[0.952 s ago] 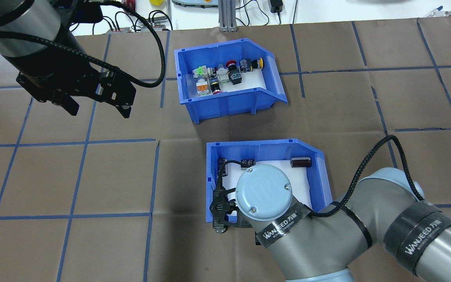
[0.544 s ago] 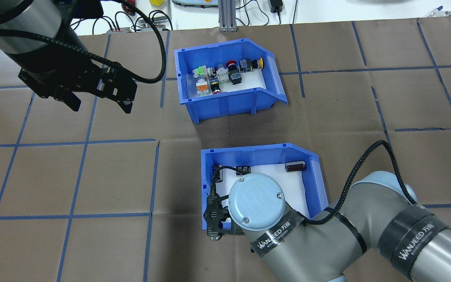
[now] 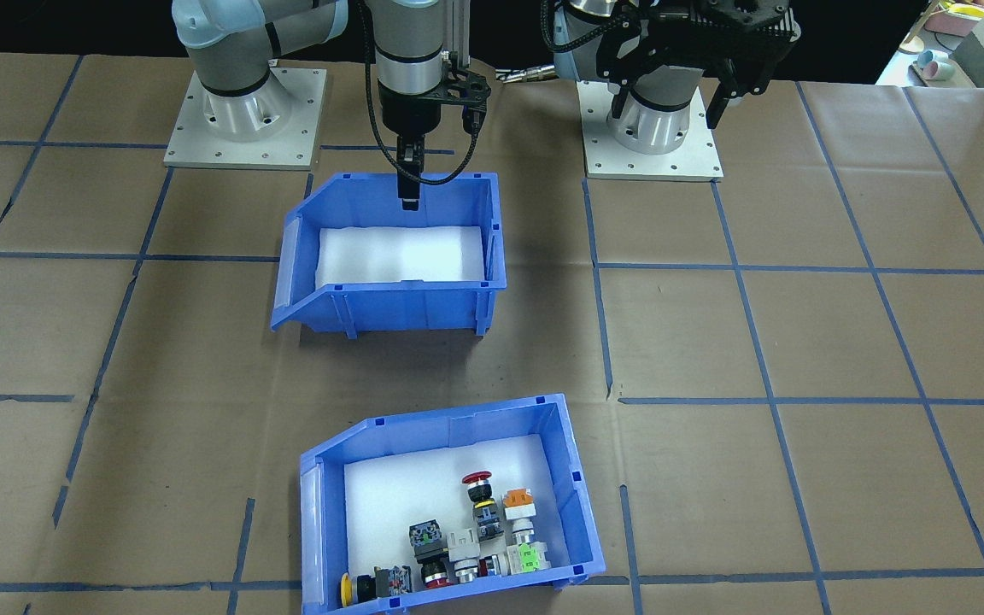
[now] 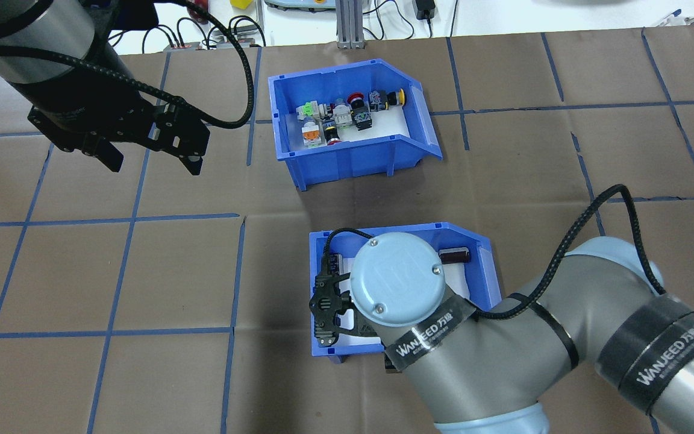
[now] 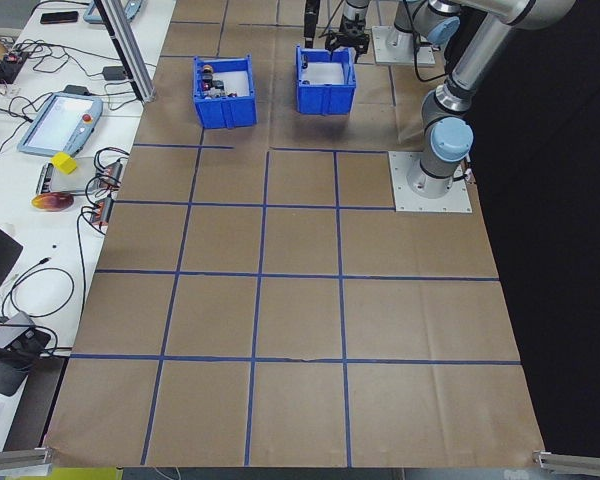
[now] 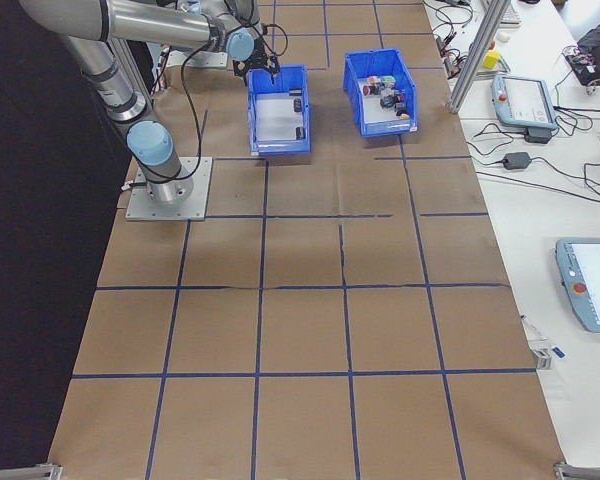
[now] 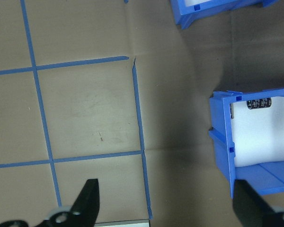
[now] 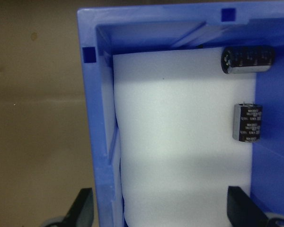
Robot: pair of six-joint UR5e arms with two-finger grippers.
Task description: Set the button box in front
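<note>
The button box (image 4: pixel 347 154), a blue bin with a white liner and colourful push-buttons (image 4: pixel 350 114), stands on the far side of the table, also in the front-facing view as the button box (image 3: pixel 582 512). My left gripper (image 4: pixel 154 164) hangs open well to its left, above bare paper, and the left wrist view shows the open left gripper (image 7: pixel 165 208). My right gripper (image 8: pixel 163 208) is open astride the robot-side wall of the other blue bin (image 8: pixel 102 118). One finger is outside that wall and the other over the foam. The right gripper (image 3: pixel 409 192) stands at that bin's near wall.
The other blue bin (image 4: pixel 485 265) lies between the robot and the button box, partly under my right wrist. It holds small black capacitors (image 8: pixel 247 123). Brown paper with blue tape lines (image 4: pixel 130 220) covers the table. Cables and devices lie past the far edge (image 4: pixel 232 36).
The capacitor bin slid toward the robot and slightly left with my right gripper, then stayed put while the right wrist shifted away from the robot. My left gripper drifted slightly back.
</note>
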